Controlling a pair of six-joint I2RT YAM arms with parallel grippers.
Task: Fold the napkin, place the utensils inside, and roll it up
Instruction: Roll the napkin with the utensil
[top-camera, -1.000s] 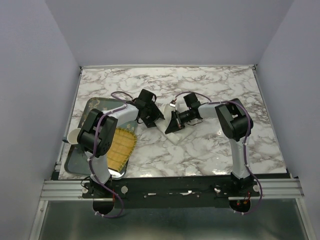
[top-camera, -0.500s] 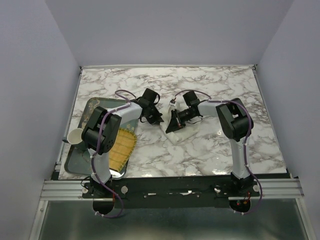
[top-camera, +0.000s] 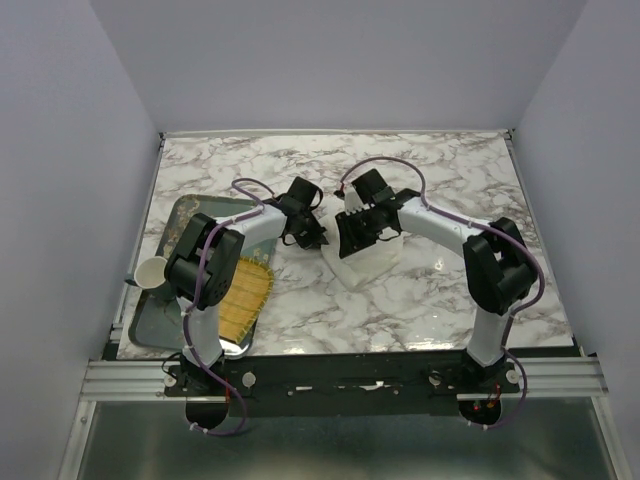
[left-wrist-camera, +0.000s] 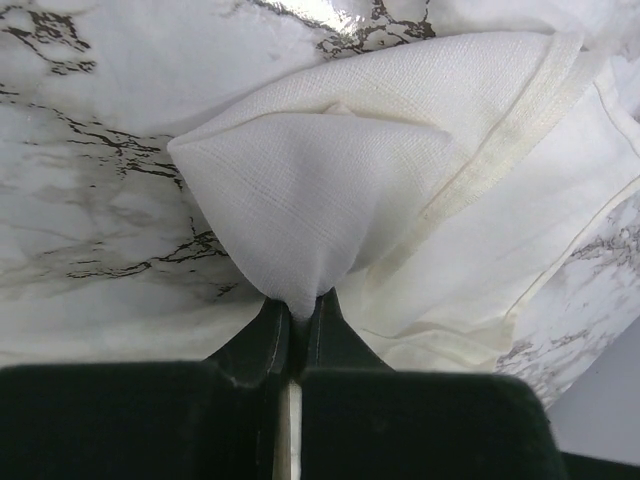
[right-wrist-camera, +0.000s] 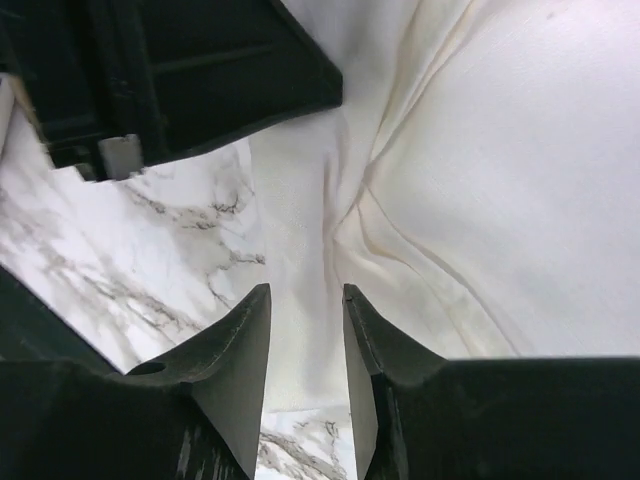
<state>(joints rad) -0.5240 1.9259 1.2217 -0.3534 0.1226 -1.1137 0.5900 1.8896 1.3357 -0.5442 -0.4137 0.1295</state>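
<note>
Clamping the napkin (left-wrist-camera: 320, 200), left gripper (left-wrist-camera: 298, 305) took over; right gripper (right-wrist-camera: 306, 296) released

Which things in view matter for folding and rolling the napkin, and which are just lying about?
For the job: napkin, pinched in the shut left gripper; right gripper, open over the cloth. No utensil in sight.
Lying about: yellow woven mat, metal tray, mug.

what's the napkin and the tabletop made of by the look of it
Napkin: woven cloth, likely linen or cotton, matte cream; visible weave and a stitched hem. Tabletop: marble-patterned and glossy, with grey veins and glare; real stone or laminate is unclear.
</note>
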